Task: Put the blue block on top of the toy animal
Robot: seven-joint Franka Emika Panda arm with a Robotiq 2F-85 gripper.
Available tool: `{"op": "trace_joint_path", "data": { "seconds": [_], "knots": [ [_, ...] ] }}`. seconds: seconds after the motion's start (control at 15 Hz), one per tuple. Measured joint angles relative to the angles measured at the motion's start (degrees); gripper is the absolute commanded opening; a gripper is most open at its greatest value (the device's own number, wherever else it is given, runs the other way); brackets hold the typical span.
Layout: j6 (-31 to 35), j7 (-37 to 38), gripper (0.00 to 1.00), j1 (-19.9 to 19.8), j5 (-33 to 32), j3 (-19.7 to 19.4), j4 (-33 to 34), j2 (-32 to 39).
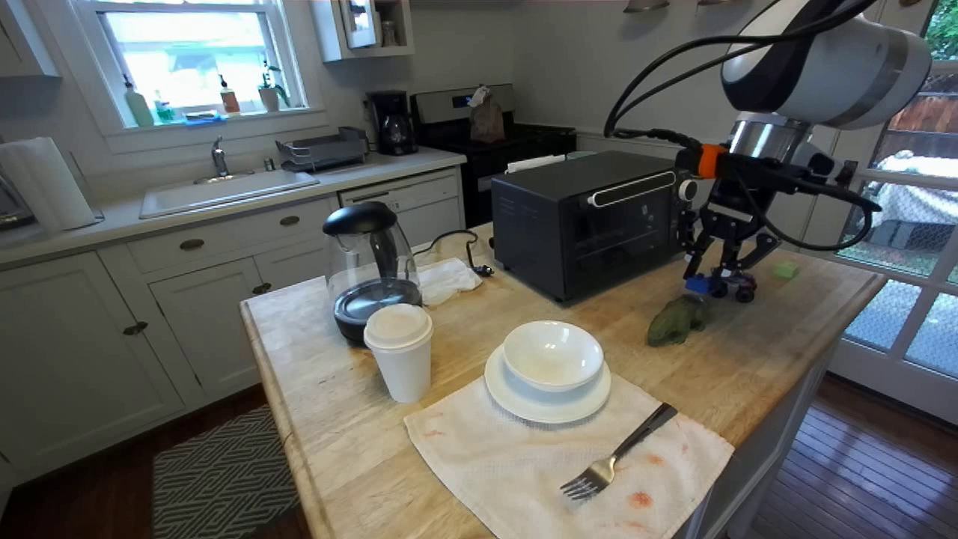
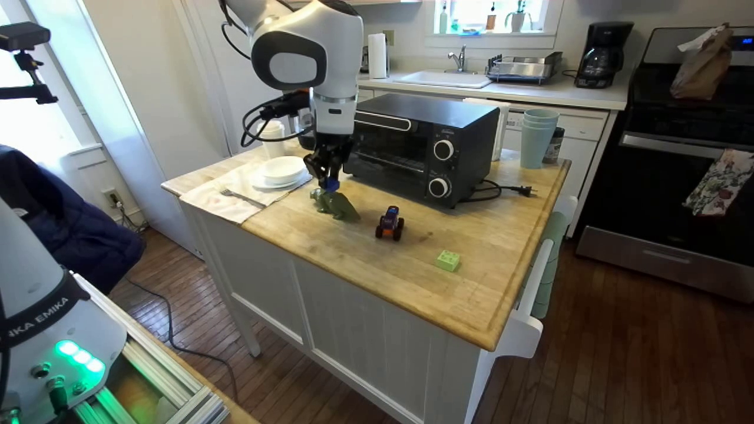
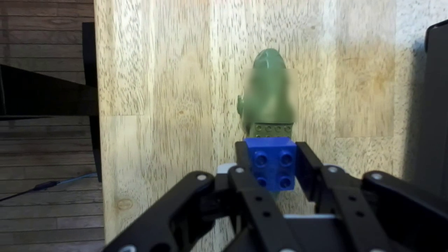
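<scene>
The blue block is a studded brick held between the two fingertips of my gripper in the wrist view. The green toy animal lies on the wooden table, with a studded patch on its back partly hidden behind the block. In an exterior view, the block appears right above or against the back of the toy animal. In an exterior view, the gripper with the block is just behind the toy animal. I cannot tell whether block and animal touch.
A black toaster oven stands beside the gripper. A toy truck and a small light-green piece lie on the table. A white bowl on a plate, a fork, a cup and a kettle also stand there.
</scene>
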Motion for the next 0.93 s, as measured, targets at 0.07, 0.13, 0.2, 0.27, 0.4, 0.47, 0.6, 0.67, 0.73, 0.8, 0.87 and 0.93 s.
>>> {"op": "trace_joint_path", "data": {
  "seconds": [0.07, 0.13, 0.2, 0.27, 0.4, 0.47, 0.6, 0.67, 0.73, 0.8, 0.87, 0.93],
  "knots": [
    [0.3, 0.4, 0.11, 0.2, -0.3, 0.0, 0.2, 0.4],
    [0.8, 0.9, 0.11, 0.5, -0.9, 0.0, 0.2, 0.7],
    [1.5, 1.5, 0.11, 0.8, -1.7, 0.0, 0.2, 0.9],
    [2.2, 2.1, 0.11, 1.2, -2.5, 0.0, 0.2, 1.1],
    [3.2, 3.0, 0.11, 1.8, -4.1, 0.0, 0.2, 1.3],
    [3.7, 3.4, 0.11, 2.1, -4.7, 0.0, 0.2, 1.4],
    [4.5, 4.1, 0.11, 2.6, -5.7, 0.1, 0.2, 1.4],
    [4.8, 4.2, 0.11, 2.7, -5.8, 0.2, 0.2, 1.4],
    [5.0, 4.3, 0.11, 2.9, -5.8, 0.2, 0.2, 1.4],
    [5.4, 4.5, 0.11, 3.0, -5.8, 0.3, 0.1, 1.4],
    [5.7, 4.7, 0.11, 3.1, -5.8, 0.3, 0.0, 1.4],
    [6.0, 4.9, 0.11, 3.2, -5.8, 0.4, -0.1, 1.4]
  ]
}}
